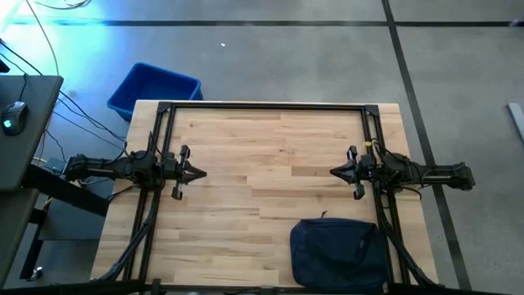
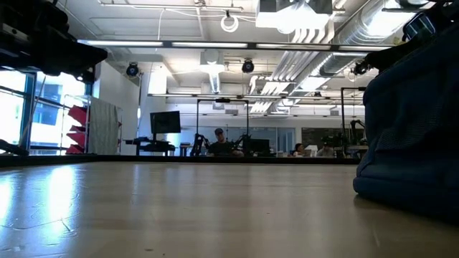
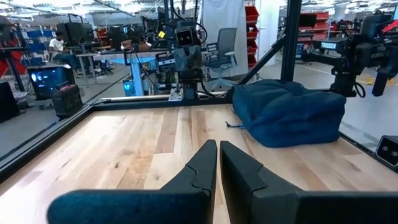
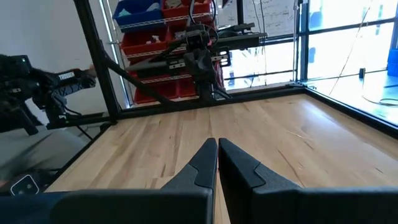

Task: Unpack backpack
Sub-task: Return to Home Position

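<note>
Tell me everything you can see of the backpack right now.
The backpack is dark navy soft fabric, rounded and slumped, lying flat on the wooden table toward the high view's lower right corner. It looks closed; a small pull tab trails from one edge. Only the table touches it; the right hand hangs apart, shut.

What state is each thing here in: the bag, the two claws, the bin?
backpack: lying on the table, looks closed, nothing touching it.
left claw: shut, empty, above the table.
right claw: shut, empty, apart from the backpack.
bin: on the floor, open top.
</note>
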